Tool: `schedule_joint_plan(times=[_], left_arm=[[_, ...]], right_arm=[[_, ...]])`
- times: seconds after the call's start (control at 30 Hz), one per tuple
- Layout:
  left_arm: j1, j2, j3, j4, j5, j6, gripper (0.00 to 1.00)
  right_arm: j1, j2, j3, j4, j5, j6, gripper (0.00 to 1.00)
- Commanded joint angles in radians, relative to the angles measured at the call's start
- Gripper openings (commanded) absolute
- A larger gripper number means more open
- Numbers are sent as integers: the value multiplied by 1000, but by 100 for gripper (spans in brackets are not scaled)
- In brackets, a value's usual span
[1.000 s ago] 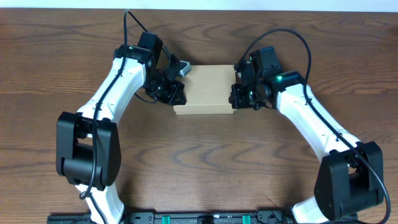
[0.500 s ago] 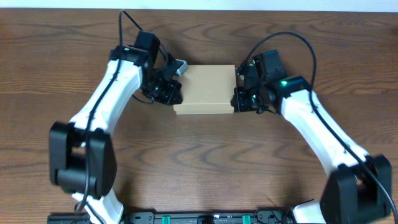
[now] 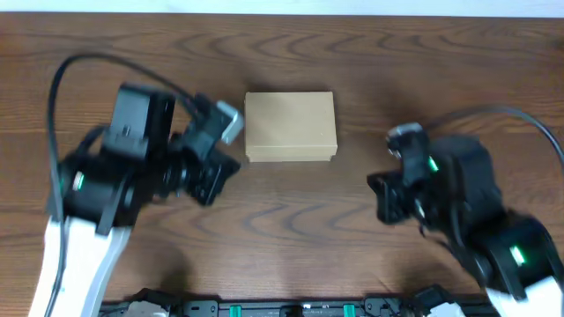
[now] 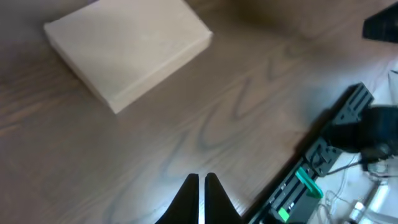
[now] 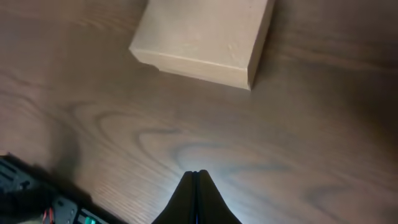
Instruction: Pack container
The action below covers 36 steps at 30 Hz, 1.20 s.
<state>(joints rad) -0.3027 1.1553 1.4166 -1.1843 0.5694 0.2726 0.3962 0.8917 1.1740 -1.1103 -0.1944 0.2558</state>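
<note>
On the wooden table [image 3: 291,238], the container [image 3: 290,126] lies flat and closed, apparently packed, while the left gripper [image 4: 200,186] and right gripper [image 5: 196,180], both pinched shut and empty, hang apart on its 2 sides, leaving seemingly little to do.

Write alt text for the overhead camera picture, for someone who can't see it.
A small closed tan cardboard box lies on a dark wooden table, touched by nothing. The robot's left gripper and right gripper flank it at a distance, both shut and empty.
</note>
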Motion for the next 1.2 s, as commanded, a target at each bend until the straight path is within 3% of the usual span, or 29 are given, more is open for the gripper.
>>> schedule_joint_plan(times=[0.0, 0.23, 0.43, 0.47, 0.5, 0.53, 0.57, 0.8, 1.17], left_arm=[[-26, -129, -143, 11, -8, -21, 6], [-32, -427, -531, 122, 7, -134, 6], [-32, -524, -690, 221, 33, -273, 6], [-32, -523, -696, 233, 32, -300, 6], [-32, -521, -698, 244, 27, -323, 11], [-32, -520, -698, 253, 20, -345, 84], [-32, -520, -698, 261, 17, -359, 95], [-32, -519, -698, 266, 12, -385, 96], [-32, -519, -698, 266, -13, -385, 95]], right_arm=[[33, -146, -71, -24, 60, 56, 2], [42, -510, -320, -45, 38, 200, 1], [42, -655, -425, -45, 2, 270, 1], [42, -659, -428, -46, 2, 283, 11], [42, -659, -429, -46, 2, 295, 34], [42, -658, -431, -49, -5, 311, 68], [42, -658, -433, -57, -15, 323, 99], [42, -658, -443, -68, -21, 455, 99], [42, -658, -443, -70, -19, 454, 99]])
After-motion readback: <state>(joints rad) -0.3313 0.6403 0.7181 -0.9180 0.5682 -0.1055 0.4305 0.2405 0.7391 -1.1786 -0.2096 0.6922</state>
